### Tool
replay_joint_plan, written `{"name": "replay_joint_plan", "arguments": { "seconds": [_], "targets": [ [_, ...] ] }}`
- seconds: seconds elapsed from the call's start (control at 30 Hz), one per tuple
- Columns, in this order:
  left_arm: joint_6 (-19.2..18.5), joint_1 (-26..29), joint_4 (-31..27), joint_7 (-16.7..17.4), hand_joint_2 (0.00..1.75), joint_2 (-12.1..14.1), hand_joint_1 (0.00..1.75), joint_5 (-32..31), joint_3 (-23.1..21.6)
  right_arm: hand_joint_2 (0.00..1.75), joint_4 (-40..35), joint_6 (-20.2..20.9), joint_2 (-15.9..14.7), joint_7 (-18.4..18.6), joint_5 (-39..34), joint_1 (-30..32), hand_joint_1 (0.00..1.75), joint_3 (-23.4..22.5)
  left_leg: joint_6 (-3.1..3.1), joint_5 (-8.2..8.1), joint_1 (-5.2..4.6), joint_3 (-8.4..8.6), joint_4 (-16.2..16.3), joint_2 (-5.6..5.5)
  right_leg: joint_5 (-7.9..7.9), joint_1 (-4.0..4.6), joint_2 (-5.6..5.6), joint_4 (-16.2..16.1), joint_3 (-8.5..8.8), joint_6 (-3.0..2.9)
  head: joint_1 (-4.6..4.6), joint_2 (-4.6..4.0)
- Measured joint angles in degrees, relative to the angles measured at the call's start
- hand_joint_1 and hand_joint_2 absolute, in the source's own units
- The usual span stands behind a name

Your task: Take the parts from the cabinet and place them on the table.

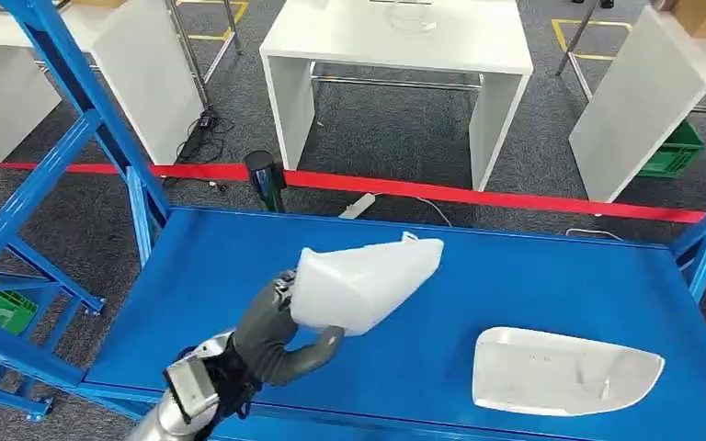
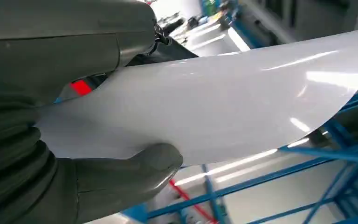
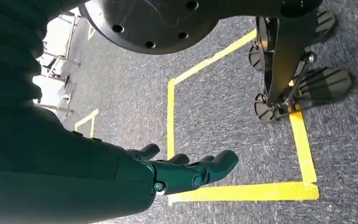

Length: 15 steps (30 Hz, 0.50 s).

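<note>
A white plastic part (image 1: 363, 280) is gripped by the left hand (image 1: 271, 335) above the blue tabletop (image 1: 239, 266), toward its front left area. In the head view the thumb is hooked under the part's lower edge and the darker fingers are pressed against its wider end, so that the part juts out from the hand toward the tabletop's middle, its narrower tip pointing at the back edge. In the left wrist view the same white part (image 2: 223, 98) is seen clamped between the thick grey thumb below and the left hand (image 2: 51, 140) above, its glossy curved surface spreading away from the palm.

A second white part (image 1: 561, 372) is laid flat on the tabletop near the front right corner, well apart from the held one.

The right hand (image 3: 186, 170) is seen in the right wrist view hanging over grey carpet (image 3: 214, 102) marked with yellow tape (image 3: 242, 191); its fingers are stretched out and nothing is held.
</note>
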Motion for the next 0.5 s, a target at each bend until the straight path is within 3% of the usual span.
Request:
{"name": "replay_joint_plan", "arguments": {
  "seconds": [0.13, 0.2, 0.27, 0.33, 0.37, 0.4, 0.43, 0.5],
  "targets": [
    [0.5, 1.7, -4.0, -0.2, 1.75, -0.3, 1.75, -0.3, 1.6, 1.75, 0.0, -0.2, 0.0, -0.1, 0.3, 0.0, 0.00, 0.0, 0.65, 0.11, -0.36, 0.04, 0.1, -0.02, 0.25, -0.34, 0.00, -0.1, 0.16, 0.74, 0.00, 0.00],
    [0.6, 2.0, -5.1, -0.2, 1.75, -0.6, 1.75, -0.6, 1.8, 1.75, 0.0, -0.3, -0.3, -0.1, 0.5, -0.1, 0.00, 0.0, 1.33, 0.97, 0.30, 0.30, -1.0, 0.15, -0.25, -0.30, 0.00, 0.2, 0.14, 1.00, 0.00, 0.00],
    [0.6, 2.1, -5.6, -0.3, 1.75, -1.2, 1.75, -0.9, 1.8, 1.75, 0.0, -0.4, -0.4, 0.0, 0.5, -0.2, 0.00, 0.0, 1.72, 1.27, 0.35, 0.08, -1.2, 0.26, -4.08, -0.13, -0.06, 4.7, -1.84, 1.16, 0.15, 0.00],
    [0.5, 2.6, -5.8, -0.3, 1.75, -1.5, 1.75, -0.9, 1.8, 1.75, 0.0, -0.5, -0.5, 0.1, 0.6, -0.2, 0.00, 0.0, 1.72, 1.36, 0.32, -0.37, -1.1, 0.45, -8.71, -0.19, -0.07, 13.9, -5.71, 1.33, 0.17, 0.00],
    [0.5, 2.9, -5.8, -0.3, 1.75, -1.6, 1.75, -0.9, 1.8, 1.75, 0.0, -0.5, -0.5, 0.1, 0.7, -0.2, 0.00, 0.0, 1.66, 1.44, 0.32, -0.65, -0.9, 0.52, -9.51, -0.18, -0.07, 16.9, -6.90, 1.37, 0.20, 0.00],
    [0.5, 3.2, -5.9, -0.3, 1.75, -1.7, 1.75, -0.6, 1.8, 1.75, 0.0, -0.7, -0.7, 0.2, 0.9, -0.2, 0.00, 0.0, 1.57, 1.51, 0.33, -0.92, -0.7, 0.53, -8.73, -0.20, -0.08, 17.0, -6.69, 1.33, 0.17, 0.00],
    [0.5, 3.5, -6.1, -0.3, 1.75, -1.7, 1.75, -0.3, 1.8, 1.75, 0.0, -0.7, -0.7, 0.2, 1.2, -0.2, 0.00, 0.0, 1.43, 1.60, 0.37, -1.18, -0.5, 0.52, -6.91, -0.23, -0.09, 14.6, -5.25, 1.26, 0.20, 0.00],
    [0.7, 3.9, -6.6, -0.3, 1.75, -1.7, 1.75, 0.1, 1.9, 1.75, 0.0, -0.7, -1.0, 0.2, 1.6, -0.2, 0.00, 0.0, 1.14, 1.76, 0.46, -1.63, 0.0, 0.50, -2.58, -0.24, -0.10, 4.5, 0.56, 0.99, 0.20, 0.00]
  ]
}}
